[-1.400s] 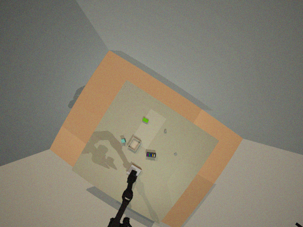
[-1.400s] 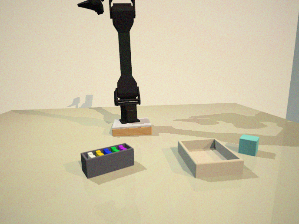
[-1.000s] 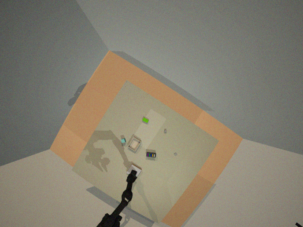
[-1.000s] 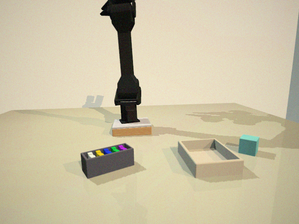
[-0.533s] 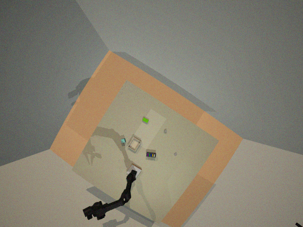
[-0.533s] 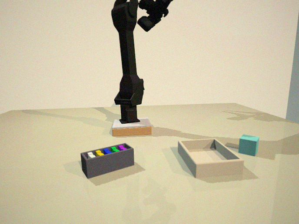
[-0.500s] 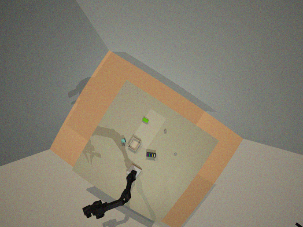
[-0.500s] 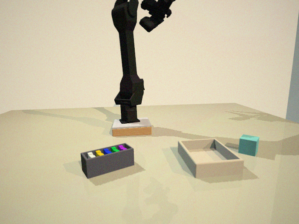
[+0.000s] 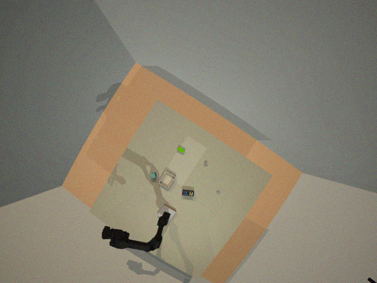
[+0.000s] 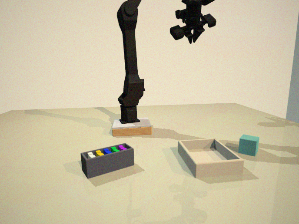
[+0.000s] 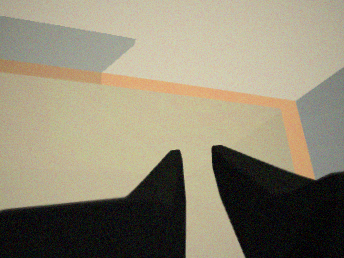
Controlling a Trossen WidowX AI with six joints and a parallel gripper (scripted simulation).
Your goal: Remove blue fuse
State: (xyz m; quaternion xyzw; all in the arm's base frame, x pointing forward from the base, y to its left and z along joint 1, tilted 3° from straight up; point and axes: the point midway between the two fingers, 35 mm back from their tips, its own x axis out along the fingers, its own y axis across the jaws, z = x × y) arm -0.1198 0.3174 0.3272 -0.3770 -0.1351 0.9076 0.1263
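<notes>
The blue fuse [image 9: 188,193] [image 10: 107,151] sits in the dark grey fuse block [image 10: 111,162], in the middle of the row. Green and purple fuses are on one side of it, yellow and white on the other. The beige tray [image 9: 163,185] [image 10: 218,168] stands beside the block, and no fuse shows in it. My gripper [image 10: 192,42] [image 11: 196,158] is nearly closed, with a narrow empty gap between the fingertips. It hangs high above the table, well behind the tray in the exterior view, away from the block. The wrist view shows neither block nor tray.
A teal cube [image 9: 153,175] [image 10: 247,146] stands beside the tray, on the side away from the block. A bright green box [image 9: 181,149] and two small grey things [image 9: 205,163] [image 9: 218,192] lie farther off. The arm's base [image 10: 131,131] stands behind the block and tray in the exterior view.
</notes>
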